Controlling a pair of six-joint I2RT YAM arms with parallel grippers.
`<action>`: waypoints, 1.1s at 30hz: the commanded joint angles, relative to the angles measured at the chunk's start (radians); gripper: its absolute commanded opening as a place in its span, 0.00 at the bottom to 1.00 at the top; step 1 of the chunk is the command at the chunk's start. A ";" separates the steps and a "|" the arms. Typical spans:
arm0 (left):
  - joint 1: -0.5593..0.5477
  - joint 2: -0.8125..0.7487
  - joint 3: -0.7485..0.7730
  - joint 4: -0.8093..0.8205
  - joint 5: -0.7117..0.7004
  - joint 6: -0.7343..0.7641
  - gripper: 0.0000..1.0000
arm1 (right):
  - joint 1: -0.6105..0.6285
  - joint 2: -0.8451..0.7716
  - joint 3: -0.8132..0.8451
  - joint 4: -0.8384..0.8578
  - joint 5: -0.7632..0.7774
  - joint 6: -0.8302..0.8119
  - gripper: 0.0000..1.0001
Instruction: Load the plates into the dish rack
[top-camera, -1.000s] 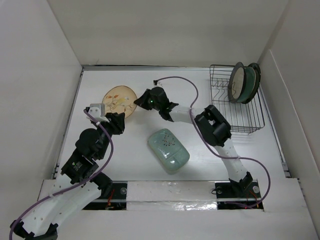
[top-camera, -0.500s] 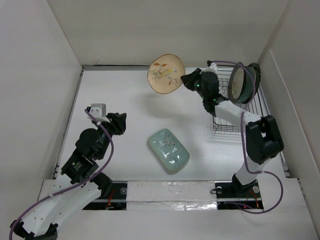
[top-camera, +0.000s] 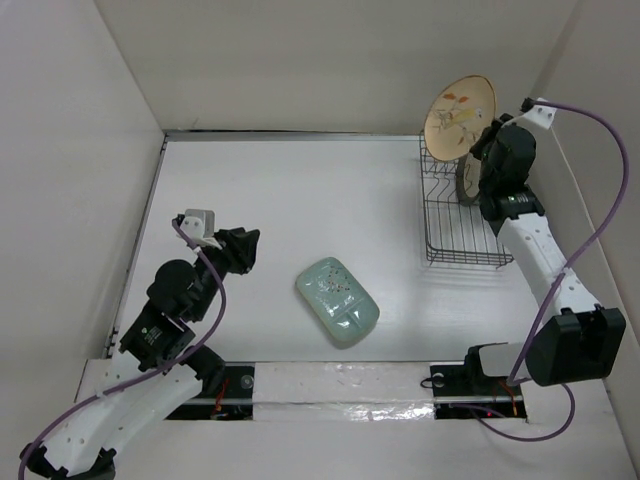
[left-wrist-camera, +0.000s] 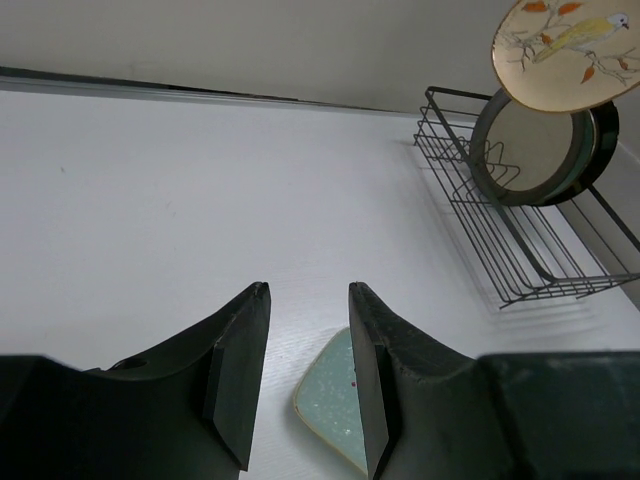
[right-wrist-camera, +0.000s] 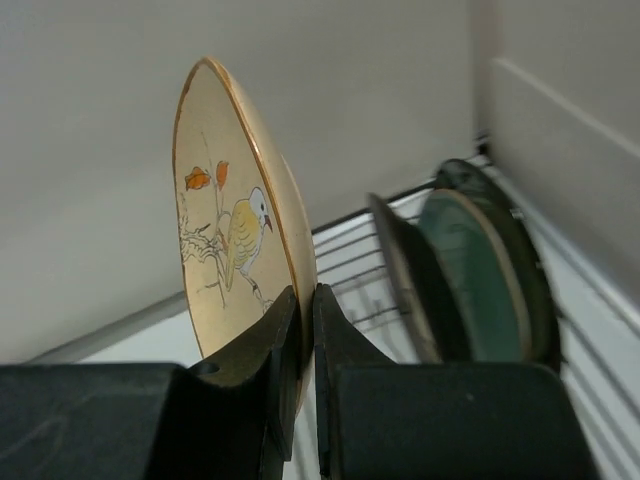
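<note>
Right gripper (right-wrist-camera: 306, 300) clamped on the lower rim of the tan bird-and-leaf plate (right-wrist-camera: 235, 240), fingers pinching front and back faces. Plate held on edge, nearly upright, raised above the far end of the dish rack (top-camera: 465, 262), which sits in the far right corner of the counter (top-camera: 300, 200), running along the right edge. Upright carry likely chosen so the plate can drop straight between dividers without turning.

Rack already holds a cream grey-rimmed plate (left-wrist-camera: 530, 150) with a teal plate (right-wrist-camera: 480, 290) close behind it, both on edge at the far end. A further dark rim may stand behind the teal one; cannot tell. Open slots show on the near side of the cream plate, so the tan plate probably needs to come toward the near edge before lowering.

Left gripper (left-wrist-camera: 307, 290) parted, holding nothing, raised near the left edge, well apart from the rack. Pale-green oblong dish (top-camera: 337, 301) lies flat mid-counter toward the near edge, just ahead of that gripper; judged next in line.
</note>
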 joint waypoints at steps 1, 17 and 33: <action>0.004 -0.026 0.013 0.054 0.039 0.005 0.35 | -0.019 -0.044 0.097 0.048 0.122 -0.131 0.00; 0.004 -0.097 0.005 0.049 0.074 -0.001 0.35 | 0.029 0.169 0.314 -0.004 0.286 -0.559 0.00; 0.004 -0.091 -0.001 0.054 0.054 -0.001 0.36 | 0.072 0.303 0.279 0.094 0.358 -0.685 0.00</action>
